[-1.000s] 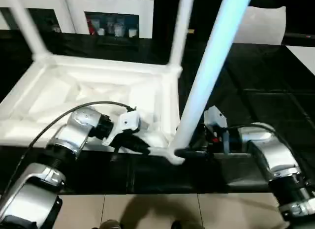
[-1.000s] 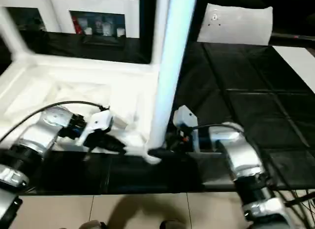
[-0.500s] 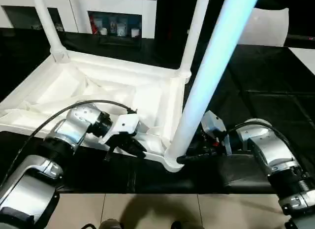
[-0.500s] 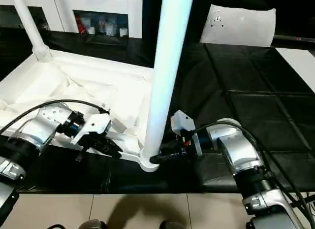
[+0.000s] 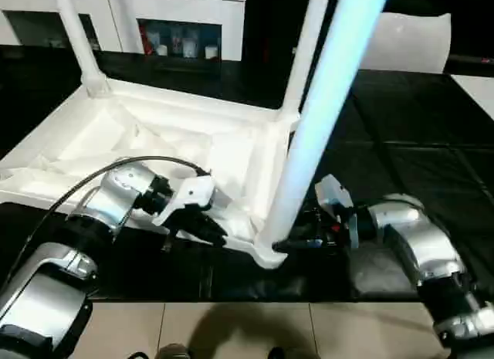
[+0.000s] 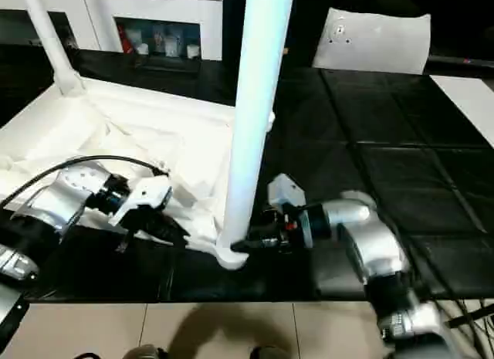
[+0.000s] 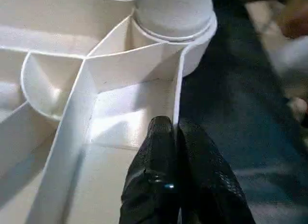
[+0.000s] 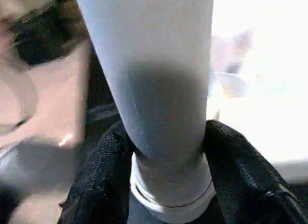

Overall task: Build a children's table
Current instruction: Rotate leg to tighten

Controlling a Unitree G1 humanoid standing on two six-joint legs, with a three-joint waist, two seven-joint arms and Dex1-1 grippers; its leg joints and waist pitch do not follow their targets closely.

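The white tabletop (image 5: 154, 135) lies upside down, ribbed underside up, on the black table. Two white legs stand in its far corner sockets, one on the left (image 5: 73, 35) and one on the right (image 5: 305, 50). A third leg (image 5: 324, 104) rises from the near right socket (image 5: 266, 251). My right gripper (image 5: 289, 243) is shut on that leg's base; in the right wrist view its fingers (image 8: 103, 176) press both sides of the leg (image 8: 154, 79). My left gripper (image 5: 204, 229) is shut on the tabletop's near rim wall (image 7: 178, 89), just left of that socket.
A white cabinet with glass doors (image 5: 177, 27) stands behind the table. A flat white sheet with a small hole (image 6: 374, 38) stands upright at the back right edge of the black mat (image 5: 417, 166). Beige floor (image 5: 231, 328) shows below the table's near edge.
My right gripper's fingers have closed in on the base of the near leg. The left gripper keeps its hold on the rim. The head camera's view has barely shifted.
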